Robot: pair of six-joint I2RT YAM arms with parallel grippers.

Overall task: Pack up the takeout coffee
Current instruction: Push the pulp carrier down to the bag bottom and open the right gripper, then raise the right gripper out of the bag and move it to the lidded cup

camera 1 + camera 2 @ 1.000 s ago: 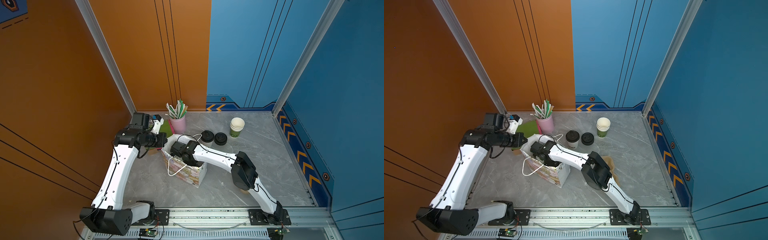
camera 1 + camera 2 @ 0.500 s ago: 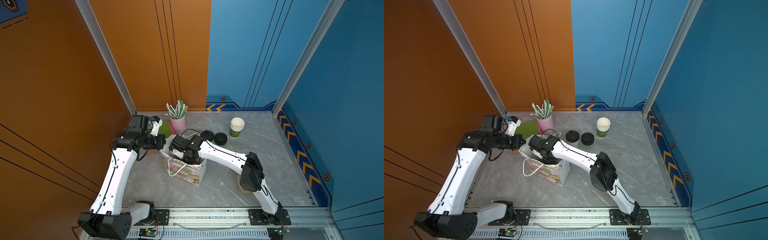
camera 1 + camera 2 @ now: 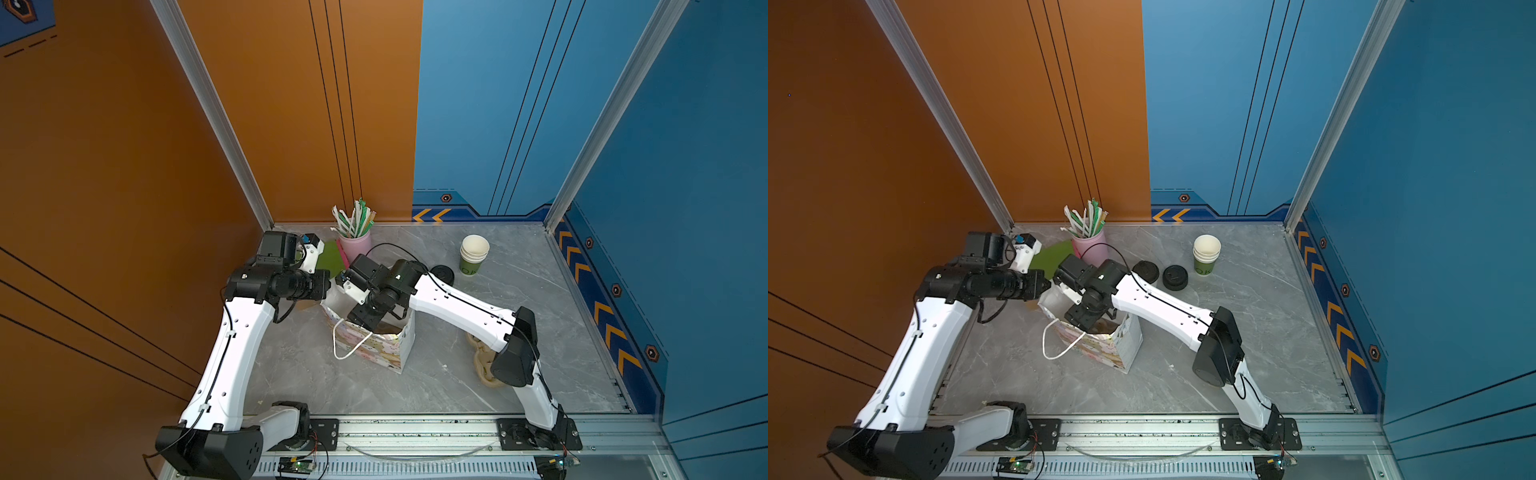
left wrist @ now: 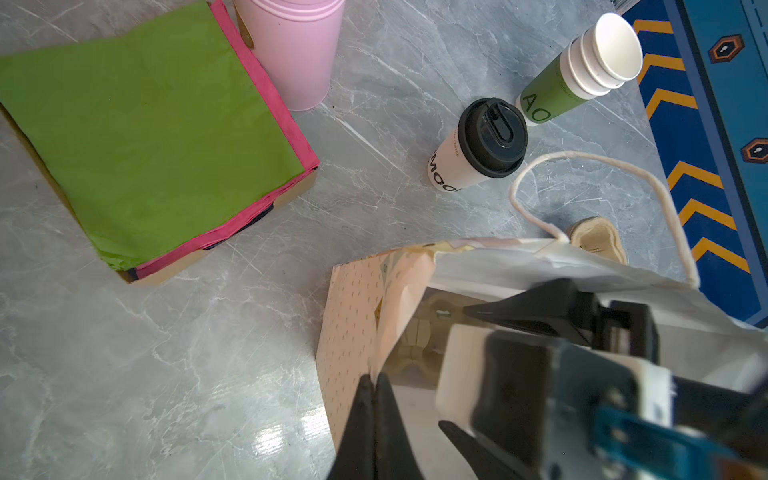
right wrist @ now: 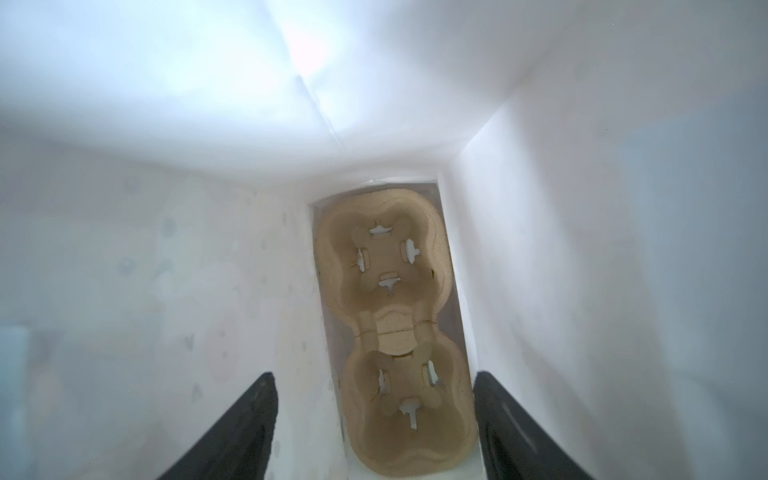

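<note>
Pinching rim of patterned paper gift bag (image 4: 353, 316), left end effector (image 4: 372, 380) is clamped on it. Inside bag sits right end effector (image 5: 374, 376), jaws wide, nothing btwn, above brown pulp cup carrier (image 5: 386, 266) at bottom. Outside bag, white paper takeout coffee w/ black lid (image 4: 473, 147) stands upright on grey marble worktop (image 4: 166, 374), near green-bottomed cup stack (image 4: 582, 66).

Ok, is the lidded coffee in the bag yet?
Out. The takeout coffee stands upright on the table, outside the bag; the cup carrier inside has both slots empty.
</note>
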